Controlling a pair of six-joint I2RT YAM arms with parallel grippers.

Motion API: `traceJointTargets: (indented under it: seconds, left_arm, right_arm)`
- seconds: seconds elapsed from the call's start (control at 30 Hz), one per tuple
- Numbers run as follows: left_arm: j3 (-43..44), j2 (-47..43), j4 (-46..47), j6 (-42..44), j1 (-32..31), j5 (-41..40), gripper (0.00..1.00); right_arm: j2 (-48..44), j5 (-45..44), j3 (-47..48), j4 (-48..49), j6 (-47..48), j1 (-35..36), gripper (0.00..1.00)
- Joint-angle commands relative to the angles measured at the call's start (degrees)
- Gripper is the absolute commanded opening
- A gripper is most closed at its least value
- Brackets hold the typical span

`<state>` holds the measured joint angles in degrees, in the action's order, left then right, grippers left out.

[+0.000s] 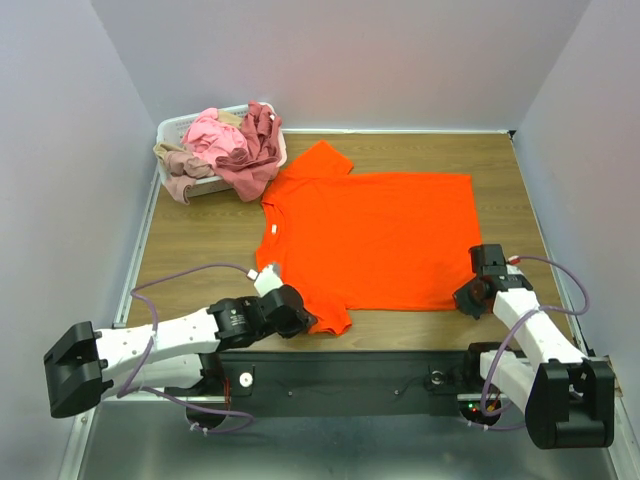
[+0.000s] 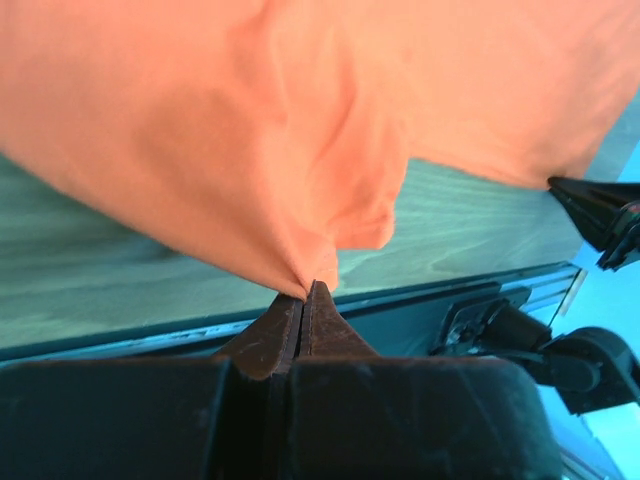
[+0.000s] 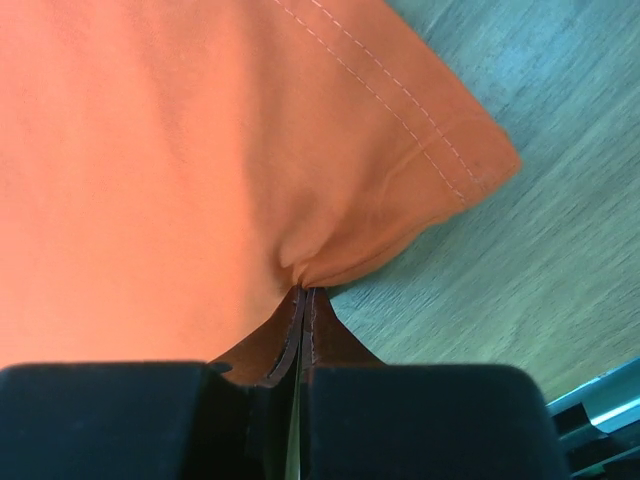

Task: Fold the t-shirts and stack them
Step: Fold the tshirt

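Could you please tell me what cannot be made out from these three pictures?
1. Top view: the left hand and right hand have their fingertips hidden beneath their own bodies.
2. Top view: the shirts heaped in the basket overlap, so their count is unclear.
3. Both wrist views: most of the orange t-shirt is cut off by the frame edges.
4. Wrist views: the shut fingers hide how deep the cloth sits between them.

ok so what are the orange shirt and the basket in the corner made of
The orange t-shirt looks like soft matte fabric, likely cotton: it puckers where the right gripper pinches it, and its hem is stitched. The basket is white rigid lattice, probably plastic.
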<state>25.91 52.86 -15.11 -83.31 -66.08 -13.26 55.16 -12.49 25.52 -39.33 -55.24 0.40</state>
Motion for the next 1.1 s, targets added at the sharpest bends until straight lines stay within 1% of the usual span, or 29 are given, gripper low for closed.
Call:
traceJointTargets:
  seconds: [0.0,0.23,0.37,0.53,0.67,0.73,1.07]
  left_arm:
    - [2.8,0.9,2.5,4.7,2.9,-0.3,0.0]
    - [5.4,2.6,4.6,9.8,7.8,2.3,0.0]
    - [8.2,4.2,4.5,13.0,9.9,2.2,0.0]
    - [12.7,8.0,4.6,17.3,13.4,2.4,0.0]
    - [17.1,12.2,2.7,21.6,18.0,1.4,0.0]
    - [19.3,14.2,3.8,23.1,19.8,1.4,0.0]
    - [29.1,22.5,5.7,32.1,25.7,2.2,0.0]
  right_arm:
    - [1.0,-0.9,1.8,3.9,2.5,-0.1,0.0]
    - [0.3,2.5,5.1,4.0,4.9,-0.1,0.0]
    - [1.0,2.2,6.6,4.0,5.1,-0.1,0.0]
    - [4.1,0.8,9.9,4.4,5.8,-0.1,0.0]
    - [6.9,0.0,12.4,5.2,6.5,-0.1,0.0]
    - [8.7,-0.1,13.9,5.9,6.9,-0.1,0.0]
    - [16.1,-1.0,19.9,8.0,7.2,-0.1,0.0]
